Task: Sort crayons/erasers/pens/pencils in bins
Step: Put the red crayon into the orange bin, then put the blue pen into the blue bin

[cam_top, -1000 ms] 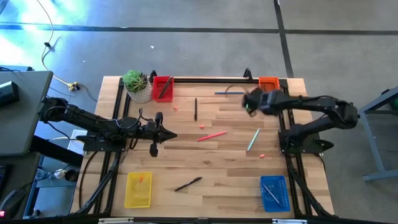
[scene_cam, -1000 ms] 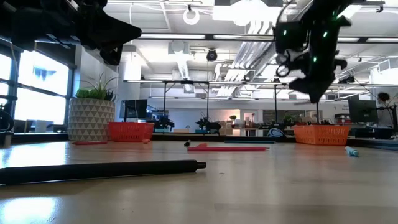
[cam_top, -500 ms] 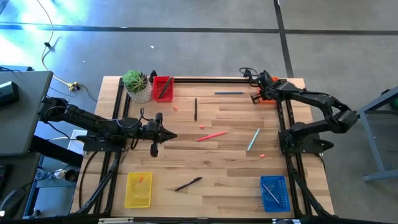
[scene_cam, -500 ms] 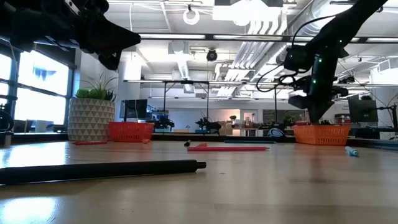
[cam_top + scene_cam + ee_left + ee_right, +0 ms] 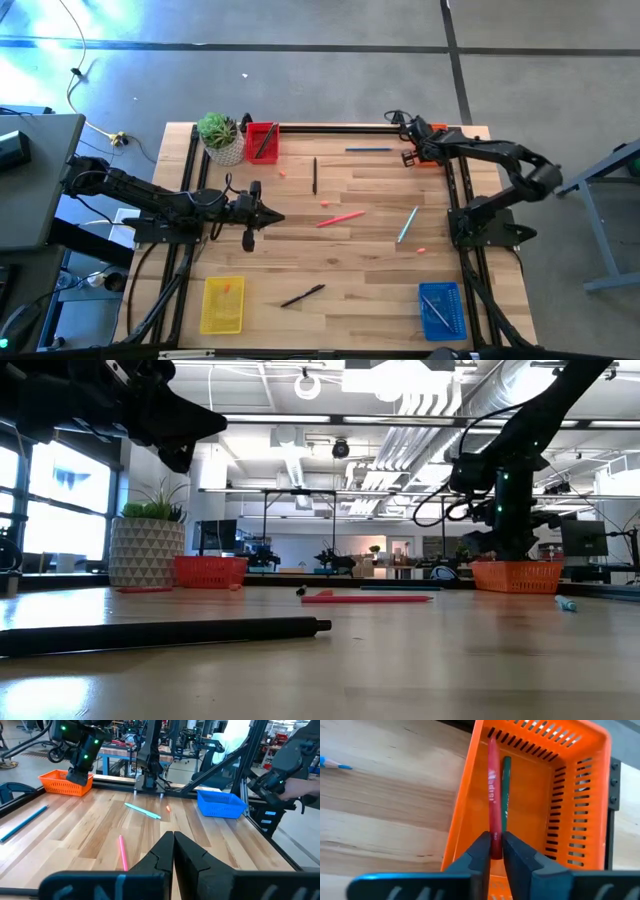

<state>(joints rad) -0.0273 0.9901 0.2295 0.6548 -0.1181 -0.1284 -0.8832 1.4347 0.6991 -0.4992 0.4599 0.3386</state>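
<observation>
- At 7 o'clock on the table, the yellow bin (image 5: 222, 318) already holds one orange piece. It seems to be the erasers' home.
- The blue bin (image 5: 441, 322) sits at 5 o'clock, and a black pen (image 5: 303, 295) lies unsorted between the two.
- One eraser (image 5: 422, 250) lies at 4 o'clock, and another eraser (image 5: 325, 203) lies near the centre.
- At 9 o'clock the left gripper (image 5: 173, 845) hovers clenched on nothing, parked clear of the working arm.
- The red bin (image 5: 262, 141) sits at 11 o'clock.
- At 1 o'clock the right gripper (image 5: 493, 840) pinches a red pencil (image 5: 492, 785) by its end. The pencil is lowered inside the orange bin (image 5: 580, 820) alongside a green pencil (image 5: 506, 790), so like joins like. It looks ready for letting go.
</observation>
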